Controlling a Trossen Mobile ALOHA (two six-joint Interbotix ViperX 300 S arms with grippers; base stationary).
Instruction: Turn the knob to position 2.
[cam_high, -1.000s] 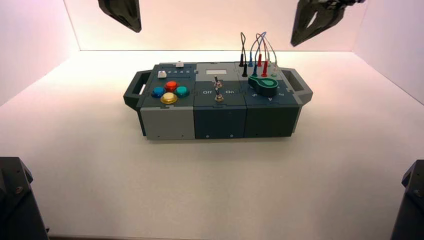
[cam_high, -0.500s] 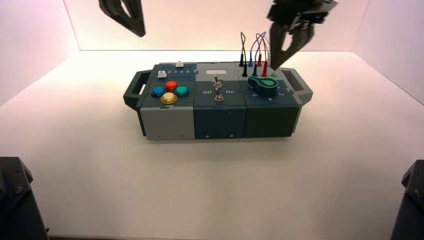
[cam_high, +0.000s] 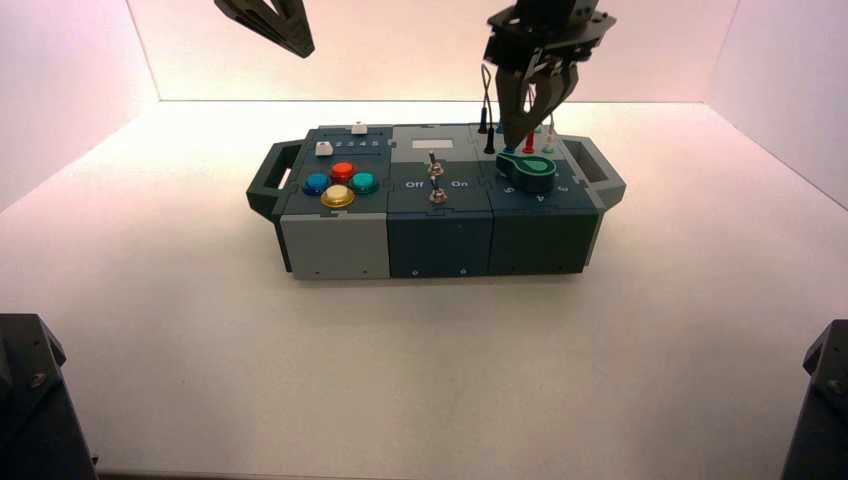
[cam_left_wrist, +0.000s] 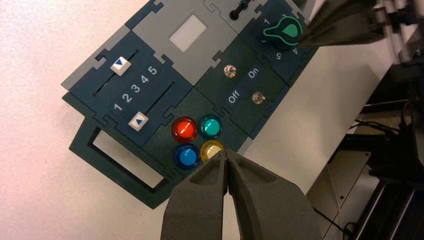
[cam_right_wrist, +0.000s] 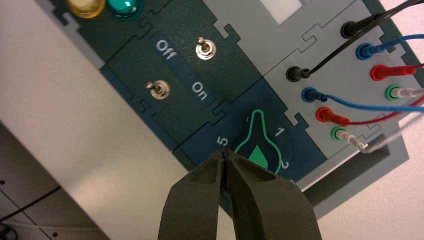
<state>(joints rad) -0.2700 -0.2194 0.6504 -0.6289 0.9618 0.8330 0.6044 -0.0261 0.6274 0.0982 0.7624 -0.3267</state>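
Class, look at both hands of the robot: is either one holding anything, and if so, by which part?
Nothing is held: the left hand is shut over the yellow button, the right hand shut above the knob.

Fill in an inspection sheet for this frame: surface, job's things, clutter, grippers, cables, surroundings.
Surface: pale table, box standing on it.
Job's things: knob at the box's right, its tip between 5 and 1, not at 2.
Clutter: nothing seen.
Grippers: right gripper above the knob, jaws shut; left gripper raised on the left, jaws shut, holding nothing.
Cables: black wire, blue wire, red wire and white wire, plugged in at the box's far right.
Surroundings: pale walls behind and at both sides.
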